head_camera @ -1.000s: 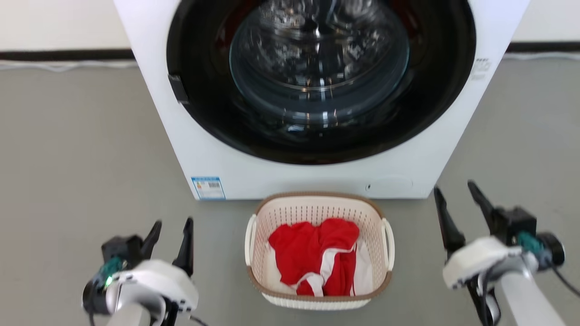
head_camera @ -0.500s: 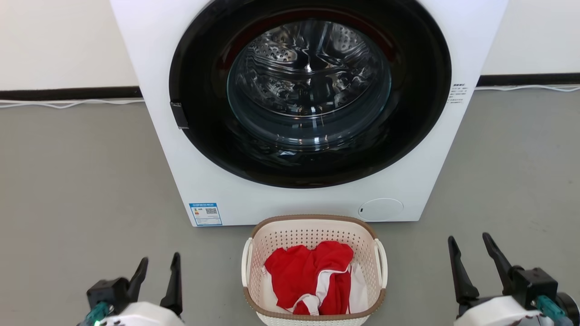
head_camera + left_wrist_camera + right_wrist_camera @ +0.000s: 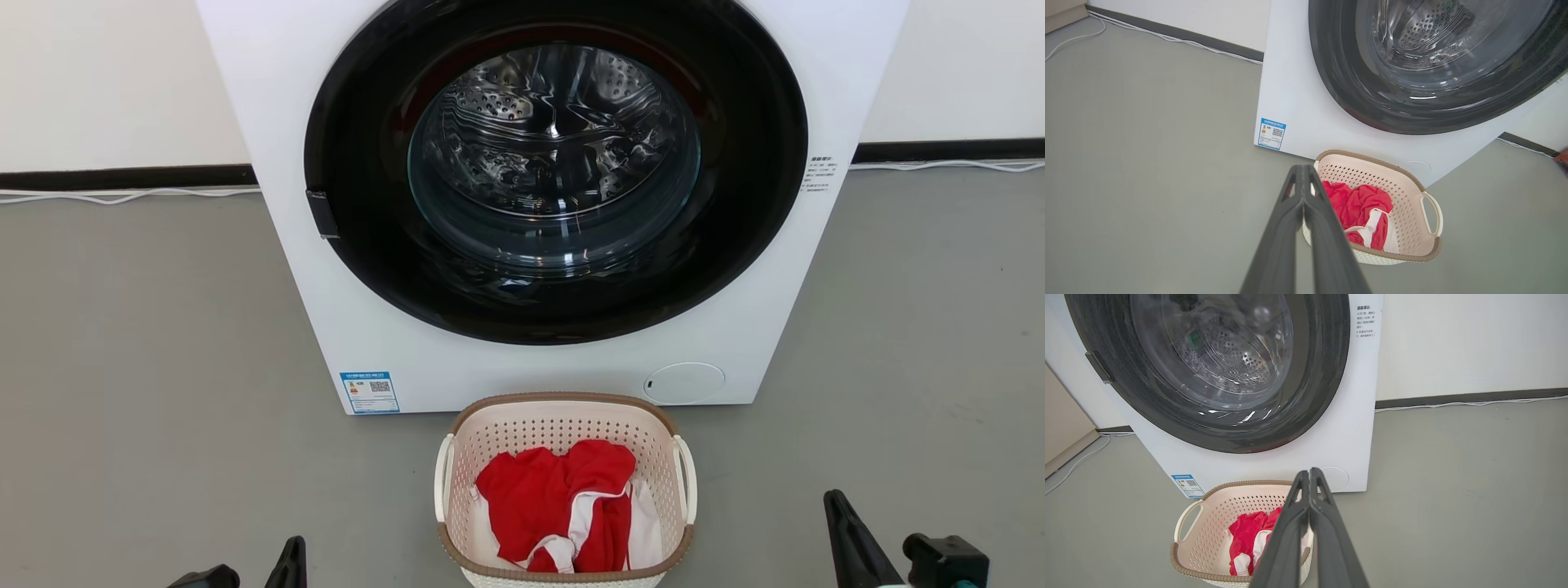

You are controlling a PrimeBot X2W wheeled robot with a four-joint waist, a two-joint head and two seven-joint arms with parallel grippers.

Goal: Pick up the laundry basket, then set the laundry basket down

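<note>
The laundry basket (image 3: 563, 399) stands on the grey floor right in front of the washer, cream with a brown rim and white loop handles. Red and white clothes (image 3: 555, 498) lie inside it. The left wrist view has the basket (image 3: 1406, 196) just right of my left gripper (image 3: 1303, 166), whose fingers are pressed together, holding nothing. In the right wrist view the basket (image 3: 1216, 506) lies below and left of my right gripper (image 3: 1308, 470), also shut and empty. Both grippers sit apart from the basket at the head view's bottom edge, left gripper (image 3: 292, 557) and right gripper (image 3: 837, 514).
A white front-loading washer (image 3: 522, 380) with a dark round door (image 3: 555, 180) rises directly behind the basket. A white cable (image 3: 122, 196) runs along the wall's dark baseboard. Grey floor spreads on both sides of the basket.
The head camera has tilted up, so the whole picture shifted down. Both grippers have dropped to the bottom edge, and their fingers, spread before, have come together. The basket stays in place.
</note>
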